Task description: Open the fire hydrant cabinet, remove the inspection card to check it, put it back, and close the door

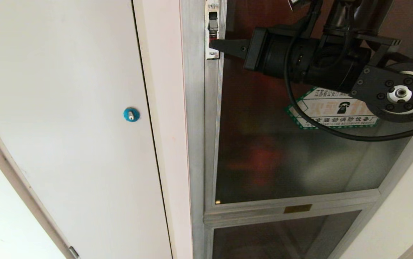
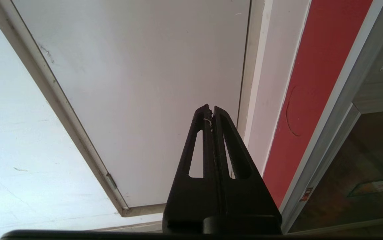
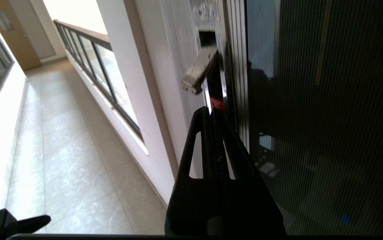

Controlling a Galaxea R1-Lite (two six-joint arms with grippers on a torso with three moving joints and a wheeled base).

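**Closed gripper tip meets cabinet latch**

At the left frame edge of the fire hydrant cabinet (image 1: 206, 212), high at about 12 o'clock in the head view, the right gripper (image 1: 214, 44) points level toward 9 o'clock with its 2 fingers pressed together, holding nothing. Its tip sits at the lower end of the small latch (image 1: 212, 28) on the frame of the door (image 1: 264, 151); whether it touches the plate cannot be told from there. In the right wrist view the latch lever (image 3: 198, 71) stands swung outward just ahead of the closed fingertips, with a red mark (image 3: 216, 103) between them.

The latch's long axis runs up and down the frame, at right angles to the gripper's reach. The door looks shut or nearly so, its tinted glass and the green-edged sticker (image 1: 330, 109) lying at 3 o'clock from the latch, partly behind the arm. The inspection card is not visible.

The right arm is plainly the nearer; the left gripper (image 2: 211, 115), also closed and empty, hangs parked low, facing the white door (image 1: 66, 126). Room is tight at 9 o'clock, where the wall strip borders the frame. Open room appears to lie outward from the glass, the likely direction for prying the door edge free.
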